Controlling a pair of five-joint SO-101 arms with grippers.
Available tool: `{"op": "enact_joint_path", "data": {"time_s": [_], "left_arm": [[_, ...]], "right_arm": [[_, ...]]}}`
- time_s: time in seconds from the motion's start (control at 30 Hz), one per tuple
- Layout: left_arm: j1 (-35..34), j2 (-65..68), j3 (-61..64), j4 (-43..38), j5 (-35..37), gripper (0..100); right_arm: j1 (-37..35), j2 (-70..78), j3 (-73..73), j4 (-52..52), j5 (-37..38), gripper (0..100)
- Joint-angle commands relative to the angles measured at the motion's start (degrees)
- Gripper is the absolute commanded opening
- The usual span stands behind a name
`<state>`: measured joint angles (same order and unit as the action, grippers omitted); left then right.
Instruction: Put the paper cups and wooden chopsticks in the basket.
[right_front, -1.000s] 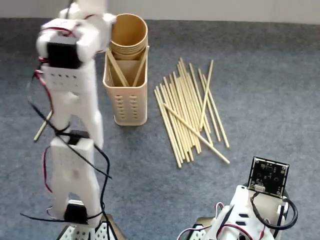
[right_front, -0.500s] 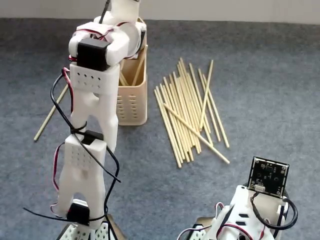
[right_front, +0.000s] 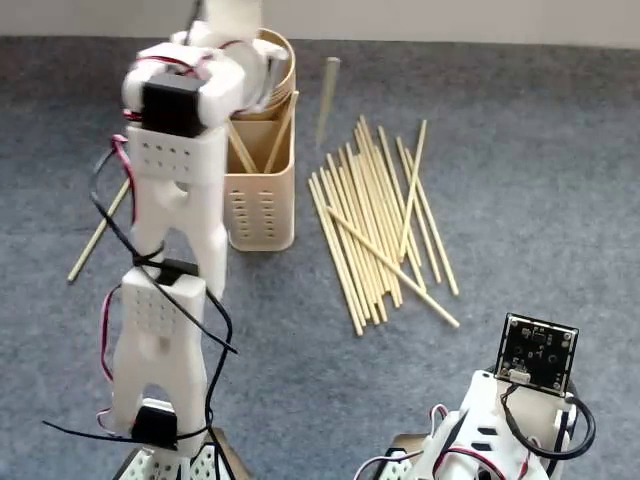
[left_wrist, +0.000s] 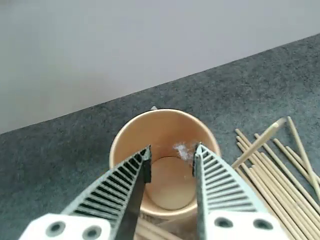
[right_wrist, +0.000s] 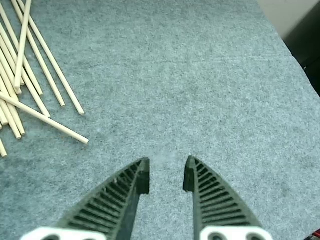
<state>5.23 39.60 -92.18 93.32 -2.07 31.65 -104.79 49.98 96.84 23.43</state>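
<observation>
The tan paper cups (right_front: 282, 75) are stacked inside the beige plastic basket (right_front: 262, 205). The left fingers (left_wrist: 117, 192) are held a little apart over the top cup, with nothing between them. The right fingers (right_wrist: 125, 192), also a little apart and empty, are seen over the grey carpeted bench (right_front: 540, 150). The pile of wooden chopsticks (right_front: 380, 220) lies beside the basket, so a stick is likely to be picked next and must be pinched low. A pale wall (left_wrist: 125, 45) is seen behind.

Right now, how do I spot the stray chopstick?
Find the tan basket near the table's far edge. On its left, beside the left arm, one chopstick lies alone, slanted, on the grey carpet. The pile lies on the basket's right.
</observation>
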Motion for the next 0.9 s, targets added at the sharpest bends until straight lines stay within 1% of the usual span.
{"op": "enact_joint_path", "data": {"time_s": [0.0, 0.13, 0.23, 0.37, 0.4, 0.47, 0.53, 0.67, 0.73, 0.87], "left_arm": [[-5.67, -6.02, -3.03, 0.09, 1.05, 16], [-13.23, -10.42, -3.03, 3.43, 1.23, 16], [-21.05, -11.47, -1.45, 7.56, 1.14, 16], [-32.40, -7.78, 12.53, 7.91, 0.79, 16], [-33.63, -6.73, 16.92, 7.91, -0.44, 16], [-35.91, -5.14, 24.84, 7.91, -6.42, 16], [-37.67, -3.91, 29.32, 7.91, -11.96, 16], [-38.11, -0.92, 32.66, 7.91, -20.22, 17], [-38.02, 1.80, 33.89, 7.91, -24.35, 19], [-37.93, 9.71, 34.51, 7.91, -28.57, 23]], "right_arm": [[0.22, -0.40, 0.04, -1.01, 0.44, 13.0], [0.22, -0.40, 0.04, -1.01, 0.44, 13.0], [0.22, -0.40, 0.04, -1.01, 0.44, 13.0], [0.22, -0.40, 0.13, -1.01, 0.44, 13.0], [0.22, -0.40, 0.13, -1.01, 0.44, 13.0], [0.22, -0.40, 0.13, -1.01, 0.44, 13.0], [0.22, -0.40, 0.13, -1.01, 0.44, 13.0], [0.22, -0.40, 0.13, -1.01, 0.44, 13.0], [0.22, -0.40, 0.22, -1.10, 0.44, 13.0], [0.22, -0.40, 0.31, -1.27, 0.44, 13.0]]}}
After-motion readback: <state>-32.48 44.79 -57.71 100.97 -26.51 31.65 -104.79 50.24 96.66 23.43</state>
